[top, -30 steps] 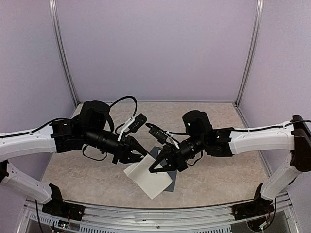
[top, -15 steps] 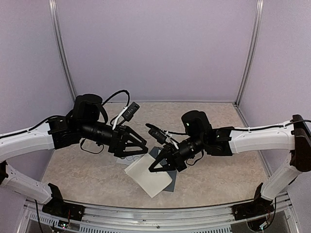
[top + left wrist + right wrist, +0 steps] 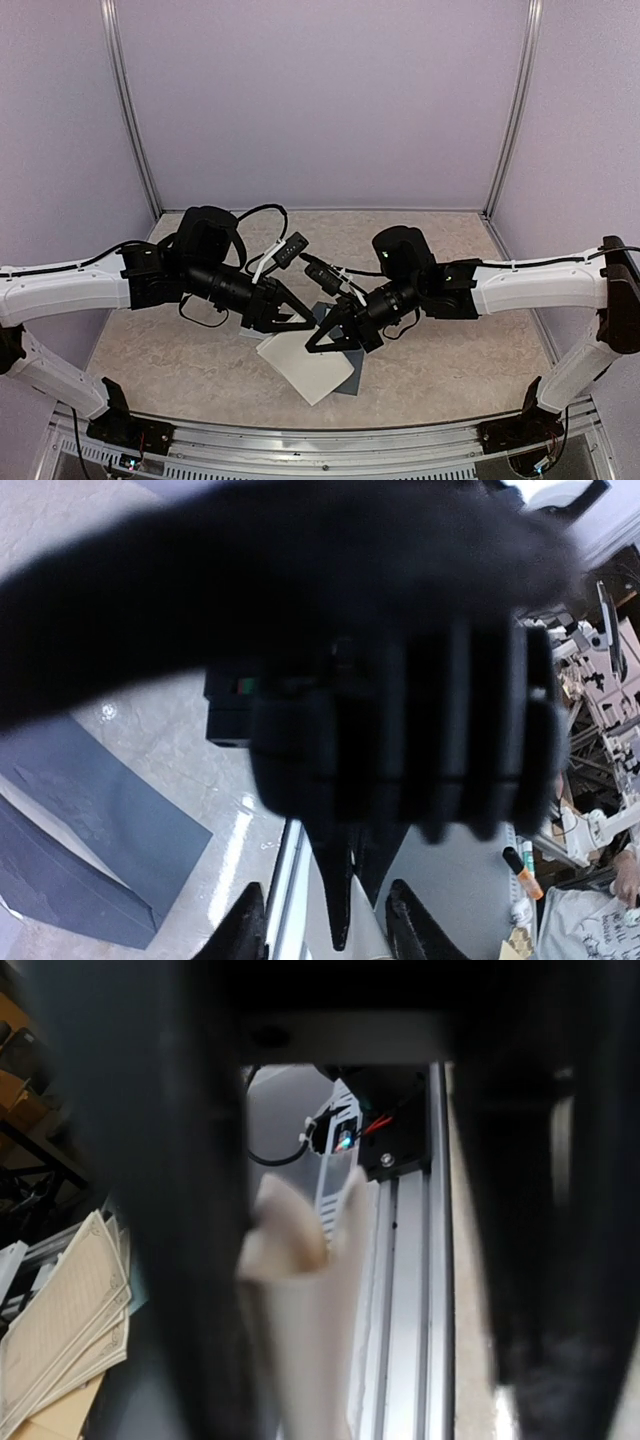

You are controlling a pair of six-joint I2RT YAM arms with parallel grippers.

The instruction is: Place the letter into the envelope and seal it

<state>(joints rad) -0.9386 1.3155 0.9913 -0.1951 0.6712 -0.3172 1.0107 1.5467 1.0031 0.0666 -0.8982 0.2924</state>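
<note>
at the middle of the table, your right gripper is down at the white letter with its jaws closed on it. in its wrist view a curled edge of the sheet rises between the fingers. the letter lies over the envelope, whose dark corners peek out from under it. your left gripper hovers just beside the sheet's far corner, jaws spread, holding nothing.

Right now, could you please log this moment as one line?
left gripper open beside envelope | right gripper closed on letter edge | letter over envelope, not inside
</note>
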